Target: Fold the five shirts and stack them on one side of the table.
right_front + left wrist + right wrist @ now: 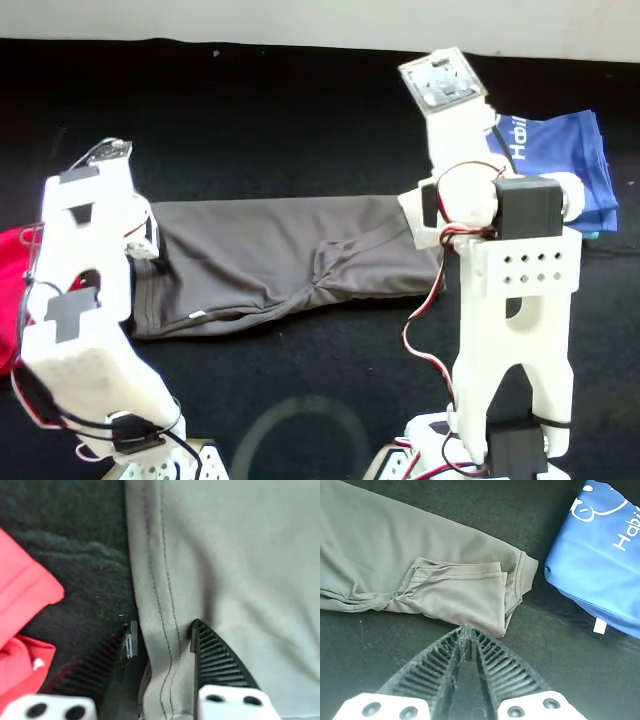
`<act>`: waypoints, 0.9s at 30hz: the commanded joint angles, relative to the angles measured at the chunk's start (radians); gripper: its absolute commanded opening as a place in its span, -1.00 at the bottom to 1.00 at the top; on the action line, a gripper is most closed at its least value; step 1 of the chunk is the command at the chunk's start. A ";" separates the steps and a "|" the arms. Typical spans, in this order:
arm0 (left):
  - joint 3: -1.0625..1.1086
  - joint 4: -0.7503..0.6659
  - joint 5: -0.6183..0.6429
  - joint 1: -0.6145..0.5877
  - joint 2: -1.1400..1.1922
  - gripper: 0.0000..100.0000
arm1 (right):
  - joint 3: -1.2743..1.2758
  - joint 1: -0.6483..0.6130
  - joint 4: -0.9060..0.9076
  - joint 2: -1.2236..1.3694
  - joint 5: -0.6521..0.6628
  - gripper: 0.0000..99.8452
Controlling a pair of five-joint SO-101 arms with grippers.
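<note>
Left arm [85,300] bent forward, wrist pitched down; left gripper [162,635] low, jaws parted. Right arm [515,300] upright, wrist raised; right gripper [465,632] angled downward, jaws pressed together, holding nothing.

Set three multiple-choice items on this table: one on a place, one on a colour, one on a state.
1. Where is the blue shirt? A on the grey shirt; B draped over an arm; C apart from the grey shirt, by the right arm.
2. What colour is the hem between the left end effector's fingers? A grey; B red; C blue.
3. The right end effector is: A wide open; B shut; C clamped on the blue shirt.
Key: C, black table shows between the shirts; A, a stitched grey hem runs between the fingers; B, its fingers meet.
</note>
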 commanded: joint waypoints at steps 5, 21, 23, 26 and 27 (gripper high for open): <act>-0.153 0.150 -0.015 0.002 0.101 -0.96 | -0.036 0.018 0.012 -0.044 0.011 -0.99; -0.613 0.465 -0.186 -0.171 0.082 -0.98 | 0.845 0.174 -0.320 -0.479 0.009 -0.99; -0.650 0.526 -0.181 -0.117 0.079 -0.98 | 0.974 0.225 -0.372 -0.542 0.009 -0.99; -0.665 0.555 -0.135 -0.031 0.042 -0.98 | 1.156 0.302 -0.469 -0.641 0.011 -0.99; -0.661 0.555 -0.115 -0.004 0.012 -0.98 | 1.213 0.326 -0.506 -0.671 0.011 -0.99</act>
